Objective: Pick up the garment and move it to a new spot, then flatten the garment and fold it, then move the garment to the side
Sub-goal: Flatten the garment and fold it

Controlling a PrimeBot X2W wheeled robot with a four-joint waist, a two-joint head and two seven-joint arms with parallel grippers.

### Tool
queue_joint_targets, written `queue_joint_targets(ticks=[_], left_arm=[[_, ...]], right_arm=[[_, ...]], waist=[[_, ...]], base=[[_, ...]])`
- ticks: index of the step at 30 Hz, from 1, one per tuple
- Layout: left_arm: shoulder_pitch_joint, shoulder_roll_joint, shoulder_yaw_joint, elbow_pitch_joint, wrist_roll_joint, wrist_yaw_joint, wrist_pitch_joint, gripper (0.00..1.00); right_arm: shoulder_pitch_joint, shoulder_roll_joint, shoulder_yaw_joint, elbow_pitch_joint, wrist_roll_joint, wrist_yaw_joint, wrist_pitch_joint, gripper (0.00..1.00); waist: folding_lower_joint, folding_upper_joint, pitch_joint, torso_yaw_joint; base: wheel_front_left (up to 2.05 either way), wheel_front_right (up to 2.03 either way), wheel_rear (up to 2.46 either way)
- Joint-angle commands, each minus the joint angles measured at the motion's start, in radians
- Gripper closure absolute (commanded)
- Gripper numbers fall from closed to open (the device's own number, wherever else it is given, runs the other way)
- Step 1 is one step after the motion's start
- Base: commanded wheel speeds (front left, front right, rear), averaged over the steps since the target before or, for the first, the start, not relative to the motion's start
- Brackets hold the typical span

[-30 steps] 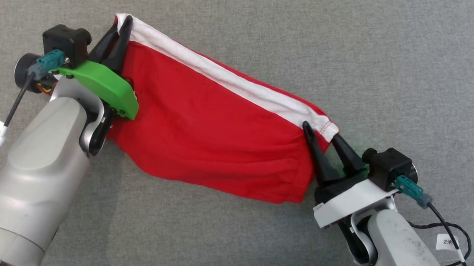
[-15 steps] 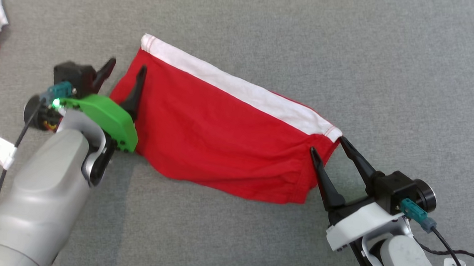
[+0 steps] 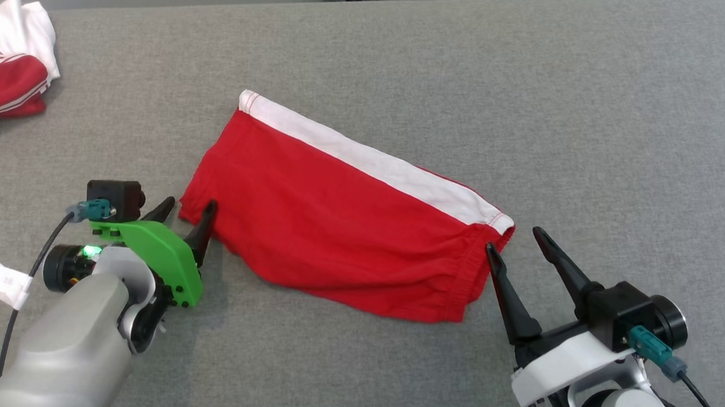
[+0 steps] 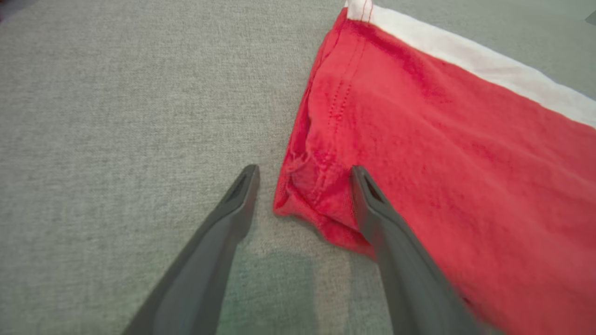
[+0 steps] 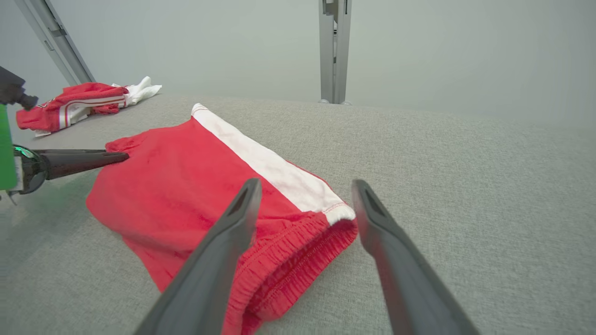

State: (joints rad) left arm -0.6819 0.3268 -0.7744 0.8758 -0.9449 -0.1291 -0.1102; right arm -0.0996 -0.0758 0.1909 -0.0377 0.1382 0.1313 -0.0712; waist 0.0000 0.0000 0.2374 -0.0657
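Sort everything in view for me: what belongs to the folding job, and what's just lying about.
Belongs to the job:
red garment with a white band
left gripper, open
right gripper, open

Just lying about:
red and white clothes pile, far left
metal post at the back

On the grey counter (image 3: 596, 149) one red garment (image 3: 334, 240) is counted, with one white band (image 3: 372, 162) along its edge. Two pincers are seen — the left pincer (image 3: 189, 204) and the right pincer (image 3: 513, 239) — and two dark fingers (image 3: 508, 297) are carried by each, four in all. One heap of red and white clothes (image 3: 1, 76) is found; its pieces cannot be counted. Two teal plugs are noted, a left plug (image 3: 95, 209) and a right plug (image 3: 646, 346).
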Motion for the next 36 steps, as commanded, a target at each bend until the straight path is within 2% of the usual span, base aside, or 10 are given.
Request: queue_joint_targets(ticks=[1,6,7,8,9,10,22,29,36], left_arm=[[0.012,0.003,0.003,0.002,-0.015,-0.003,0.005,0.0],[0.009,-0.007,-0.008,0.004,-0.045,-0.003,0.031,0.0],[0.009,-0.009,-0.012,0.004,-0.049,-0.003,0.034,0.18],[0.008,-0.011,-0.017,0.003,-0.052,-0.003,0.037,0.48],[0.007,-0.011,-0.02,0.001,-0.055,-0.003,0.034,0.58],[0.007,-0.01,-0.025,-0.01,-0.059,-0.003,0.017,1.0],[0.1,-0.019,0.008,-0.069,-0.087,-0.003,-0.138,1.0],[0.232,-0.038,0.1,-0.15,-0.078,0.019,-0.155,1.0],[0.389,-0.08,0.219,-0.267,-0.027,0.042,-0.155,1.0]], right_arm=[[0.01,0.001,0.002,-0.01,0.001,-0.001,0.003,0.0],[0.009,-0.006,0.005,-0.029,0.007,-0.001,0.007,0.0],[0.008,-0.006,0.005,-0.03,0.008,-0.001,0.007,0.0],[0.007,-0.007,0.005,-0.031,0.008,-0.001,0.007,0.0],[0.006,-0.007,0.005,-0.031,0.009,-0.001,0.007,0.0],[0.004,-0.006,0.004,-0.029,0.01,-0.001,0.003,0.0],[0.034,0.009,-0.053,0.028,0.004,-0.001,-0.017,0.0],[0.057,0.018,-0.082,0.07,-0.018,-0.001,-0.029,0.0],[0.074,0.023,-0.076,0.098,-0.009,-0.001,-0.034,0.0]], waist=[[0.0,0.0,0.005,-0.006],[0.0,0.0,0.02,-0.016],[0.0,0.0,0.022,-0.017],[0.0,0.0,0.023,-0.018],[0.0,0.0,0.023,-0.018],[0.0,0.0,0.021,-0.018],[0.0,0.0,-0.067,0.067],[0.0,0.0,-0.124,0.121],[0.0,0.0,-0.15,0.136]], base=[[0.0,0.0,0.0],[0.0,0.0,0.0],[0.0,0.0,0.0],[0.0,0.0,0.0],[0.0,0.0,0.0],[0.0,0.0,0.0],[0.0,0.0,0.0],[0.0,0.0,0.0],[0.0,0.0,0.0]])
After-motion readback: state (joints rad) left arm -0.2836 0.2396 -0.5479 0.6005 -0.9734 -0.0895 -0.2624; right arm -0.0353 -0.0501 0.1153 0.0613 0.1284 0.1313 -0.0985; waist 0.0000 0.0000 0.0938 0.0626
